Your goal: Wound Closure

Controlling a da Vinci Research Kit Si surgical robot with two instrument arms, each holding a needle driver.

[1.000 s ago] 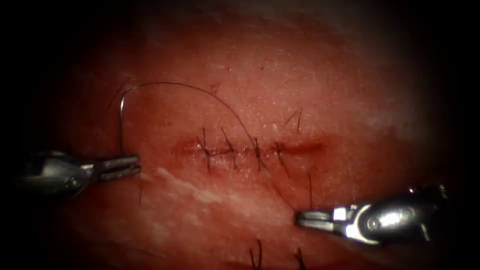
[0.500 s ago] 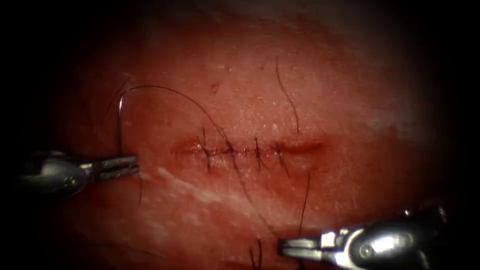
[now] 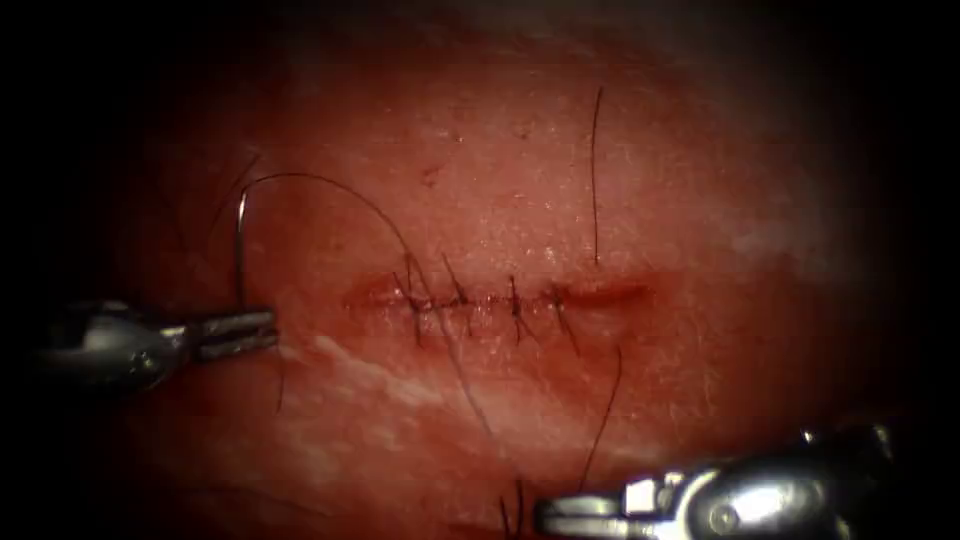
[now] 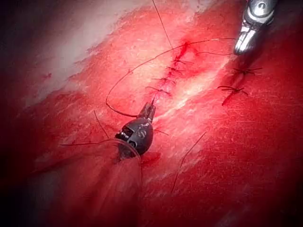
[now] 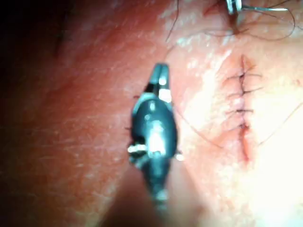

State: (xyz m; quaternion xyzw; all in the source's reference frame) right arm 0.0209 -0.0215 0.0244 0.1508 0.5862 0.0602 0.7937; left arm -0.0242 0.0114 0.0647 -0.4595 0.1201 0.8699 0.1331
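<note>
Needle: stiff, slippery; left tool clamping its lower end, left of cut.
Thread: limp; right tool gripping it.

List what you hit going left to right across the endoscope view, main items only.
Left arm's steel needle driver, shut on the thin curved steel needle → dark red stitched cut in the pork tissue → upright loose black thread end → right arm's steel needle driver, gripping dark thread.
</note>
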